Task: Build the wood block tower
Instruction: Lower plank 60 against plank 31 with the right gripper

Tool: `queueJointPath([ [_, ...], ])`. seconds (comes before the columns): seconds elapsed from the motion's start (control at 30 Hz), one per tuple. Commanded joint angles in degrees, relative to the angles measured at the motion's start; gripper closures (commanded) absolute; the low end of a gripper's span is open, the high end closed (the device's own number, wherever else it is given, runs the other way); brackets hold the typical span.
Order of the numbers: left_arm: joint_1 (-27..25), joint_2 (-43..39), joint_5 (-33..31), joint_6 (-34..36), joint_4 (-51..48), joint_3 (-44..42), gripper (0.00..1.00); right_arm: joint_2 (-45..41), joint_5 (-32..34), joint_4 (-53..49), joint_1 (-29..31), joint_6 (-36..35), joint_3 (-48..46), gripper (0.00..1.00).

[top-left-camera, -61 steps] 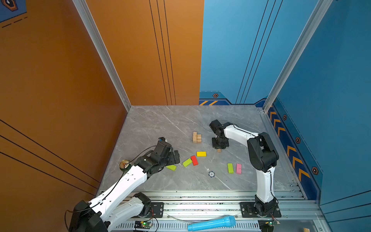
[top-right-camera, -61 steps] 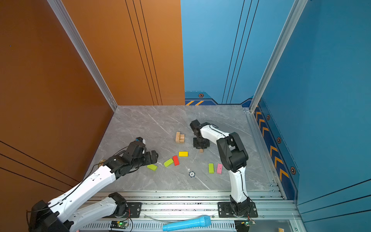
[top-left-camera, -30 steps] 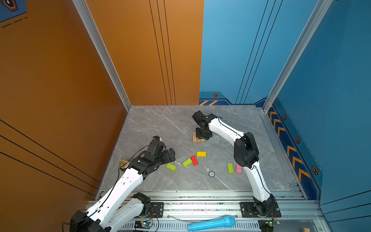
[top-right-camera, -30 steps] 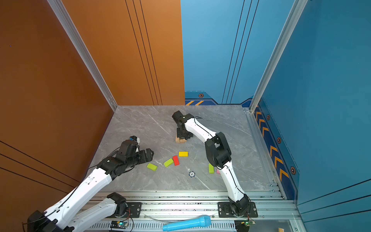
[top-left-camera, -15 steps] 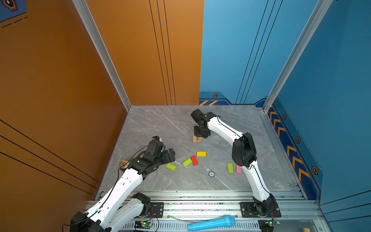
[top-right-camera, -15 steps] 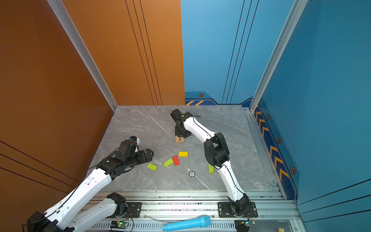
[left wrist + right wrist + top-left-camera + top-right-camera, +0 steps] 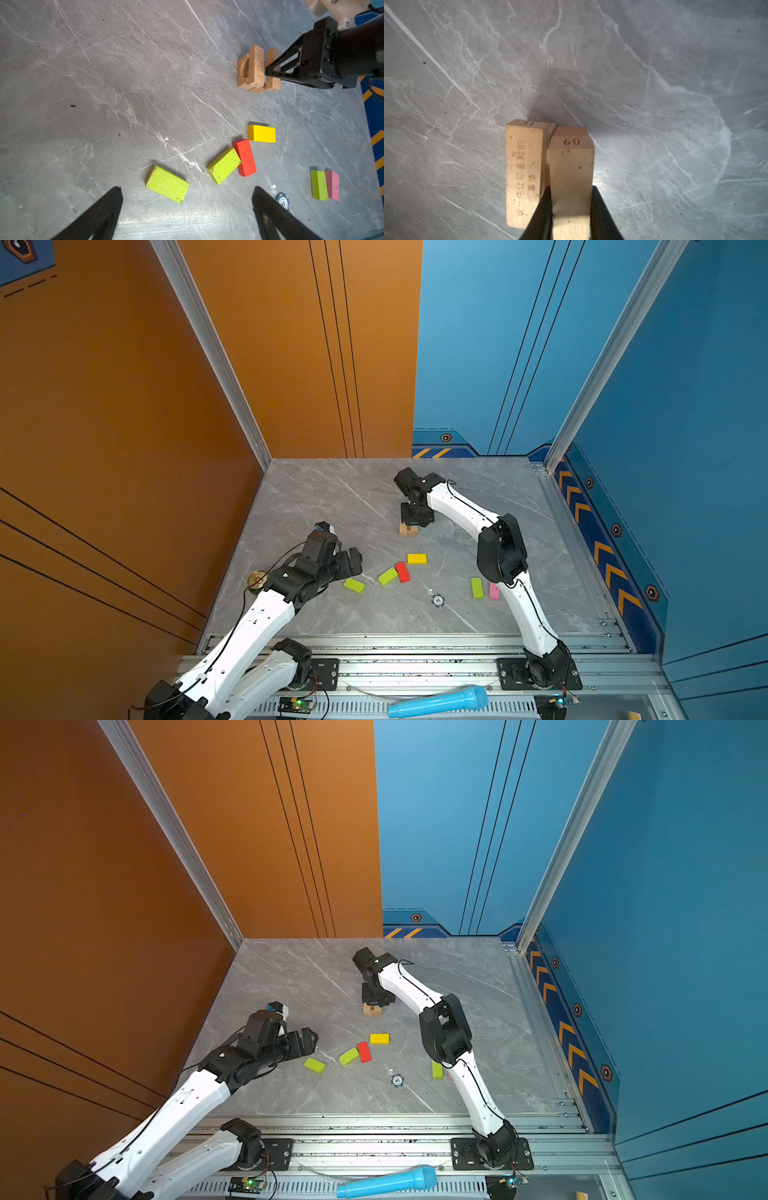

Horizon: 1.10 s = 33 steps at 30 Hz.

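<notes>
Two tan blocks sit side by side in my right wrist view. The right gripper (image 7: 571, 188) is clamped on the tan block stamped 60 (image 7: 572, 166), which is pressed against the tan block stamped 31 (image 7: 525, 170) on the tower (image 7: 408, 529) at the far middle of the table (image 7: 104, 83). I can't tell if 60 is fully seated on the layer below. My main worry is that one finger (image 7: 545, 209) sits in the seam between the two blocks, so as the jaws spread it could shove 31 sideways off the notched block (image 7: 243, 70). If 60 isn't seated, it may drop and tip on release. A crooked lift-out could drag it too. The left gripper (image 7: 187, 189) is spread wide and empty over a lime green block (image 7: 167, 184), well apart from the tower, so there's little risk there.
</notes>
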Motion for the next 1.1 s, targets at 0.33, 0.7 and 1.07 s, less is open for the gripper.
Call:
queueJointPath([
  [0.33,0.8,-0.7,0.9,0.9,0.3,-0.9,0.01,1.7,-0.7,-2.2,0.4,1.0,2.6,0.76],
  [0.7,0.8,-0.7,0.9,0.9,0.3,-1.0,0.02,2.4,-0.7,-2.9,0.3,0.9,3.3,0.75],
  [1.07,0.8,-0.7,1.0,0.9,0.3,-1.0,0.01,2.2,-0.9,-2.9,0.1,0.9,3.2,0.65],
])
